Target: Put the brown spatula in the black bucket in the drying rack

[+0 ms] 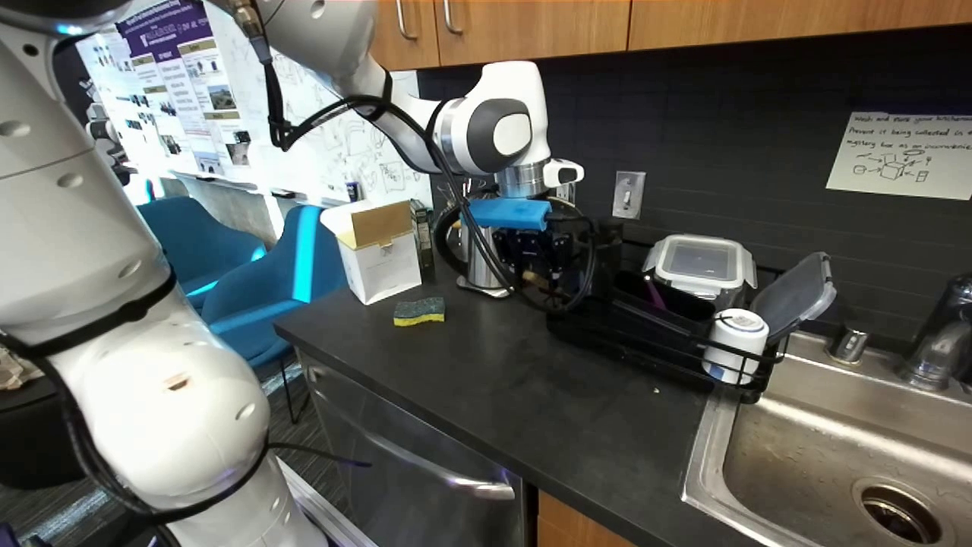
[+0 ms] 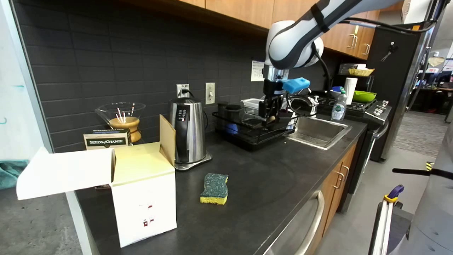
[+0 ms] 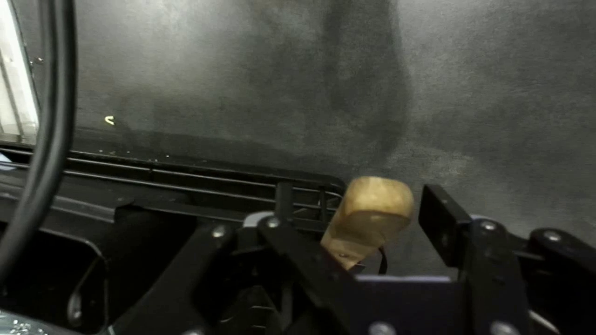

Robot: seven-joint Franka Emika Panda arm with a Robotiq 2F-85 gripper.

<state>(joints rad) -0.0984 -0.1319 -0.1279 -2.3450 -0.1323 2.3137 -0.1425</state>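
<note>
Wrist view: brown spatula (image 3: 372, 207) at corner of drying rack (image 3: 260, 176), between gripper's (image 3: 361, 209) parted fingers, gaps showing at 9 and 3 o'clock. Thick end points to 1 o'clock; long axis runs back toward 7. Remainder hidden behind gripper, blade not made out. Both exterior views: only small tan bit visible.

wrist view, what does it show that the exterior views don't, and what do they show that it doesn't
Only the wrist view: a clear gap between the brown wooden spatula handle and one flat black gripper pad.
Only the exterior views: an open white cardboard box, a green-and-yellow sponge, a steel kettle.
Both: the black wire drying rack, the dark countertop, and that handle.
</note>
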